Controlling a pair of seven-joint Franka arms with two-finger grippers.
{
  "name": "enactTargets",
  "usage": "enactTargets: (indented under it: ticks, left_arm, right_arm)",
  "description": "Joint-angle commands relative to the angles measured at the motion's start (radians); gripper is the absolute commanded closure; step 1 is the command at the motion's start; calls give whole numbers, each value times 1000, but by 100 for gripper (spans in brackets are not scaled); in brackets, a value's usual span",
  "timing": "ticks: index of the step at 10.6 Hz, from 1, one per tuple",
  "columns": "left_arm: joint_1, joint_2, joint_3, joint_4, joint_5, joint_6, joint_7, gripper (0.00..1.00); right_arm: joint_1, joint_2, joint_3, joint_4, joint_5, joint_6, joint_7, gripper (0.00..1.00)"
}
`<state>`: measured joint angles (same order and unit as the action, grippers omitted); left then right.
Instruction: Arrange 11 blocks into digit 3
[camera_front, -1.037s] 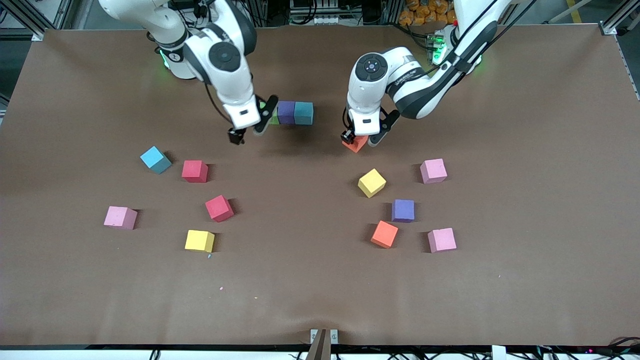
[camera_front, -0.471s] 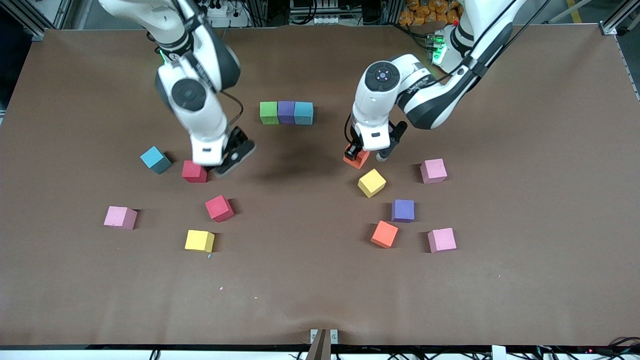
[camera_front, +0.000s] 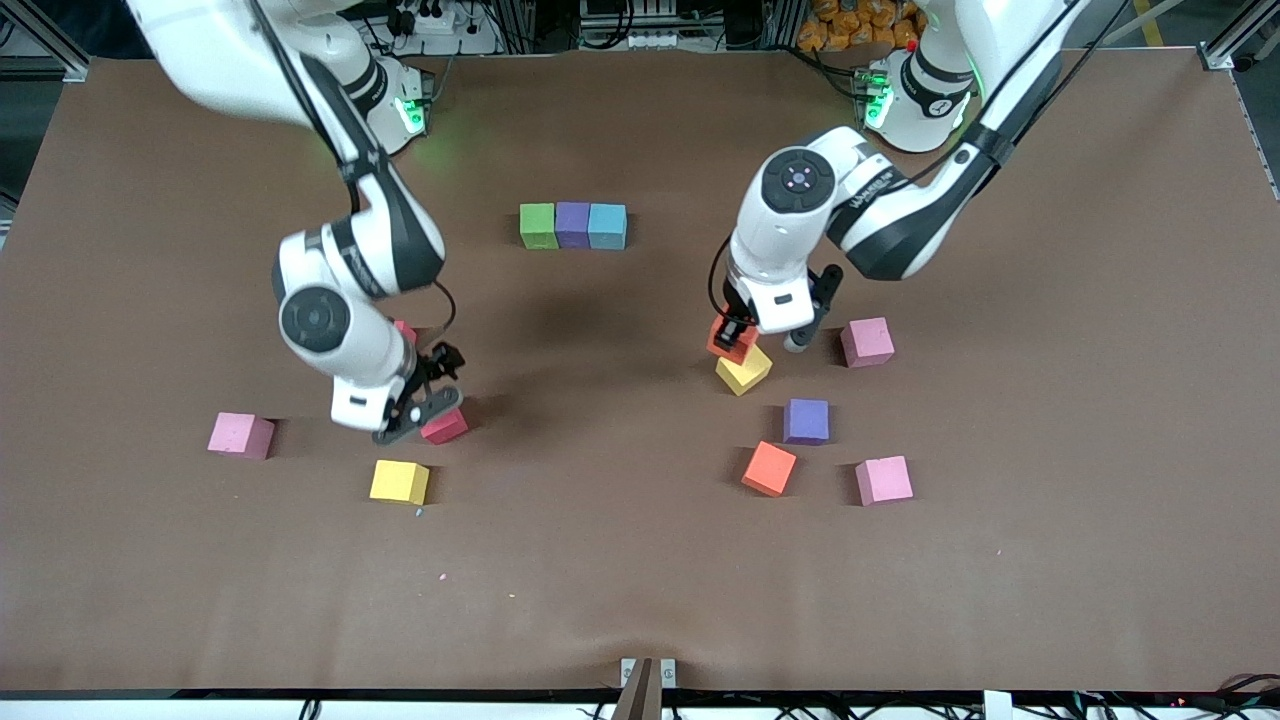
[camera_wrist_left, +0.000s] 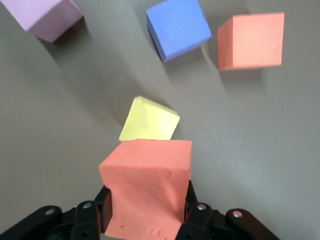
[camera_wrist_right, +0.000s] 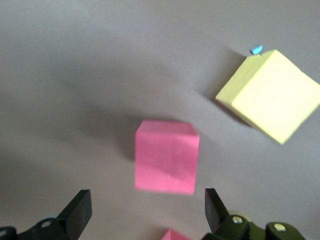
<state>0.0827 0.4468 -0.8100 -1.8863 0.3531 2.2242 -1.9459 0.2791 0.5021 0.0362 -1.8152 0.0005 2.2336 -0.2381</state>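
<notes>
A row of green (camera_front: 538, 225), purple (camera_front: 573, 224) and light blue (camera_front: 607, 226) blocks lies mid-table near the bases. My left gripper (camera_front: 738, 335) is shut on an orange-red block (camera_front: 728, 347) and holds it over a yellow block (camera_front: 745, 372). In the left wrist view the held block (camera_wrist_left: 147, 187) sits between the fingers above the yellow one (camera_wrist_left: 150, 120). My right gripper (camera_front: 425, 395) is open over a red block (camera_front: 445, 428), which shows ahead of the spread fingers in the right wrist view (camera_wrist_right: 166, 162).
Toward the left arm's end lie pink (camera_front: 867, 342), purple (camera_front: 806, 421), orange (camera_front: 768, 468) and pink (camera_front: 884, 480) blocks. Toward the right arm's end lie a pink block (camera_front: 241, 435), a yellow one (camera_front: 399, 481) and a red one (camera_front: 404, 329), mostly hidden by the arm.
My right gripper left the row and moved toward the front camera, to over the red block. My left gripper carried the orange-red block toward the front camera, to over the yellow block.
</notes>
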Motion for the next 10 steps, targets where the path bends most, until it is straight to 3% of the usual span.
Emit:
enactTargets:
  ticks: [1,7,10]
  left_arm:
    - [9,7,-8,41,-48,-81,21,100]
    - [20,1,-8,163,-201,-276,48,100]
    - [20,3,-6,171,-209,-281,54,100]
  right_arm:
    - [0,102,16,103,9,18,2,0]
    - [-12,139,16,108,3,47,-69,0]
    - [-12,104,16,106,3,-6,-67,0]
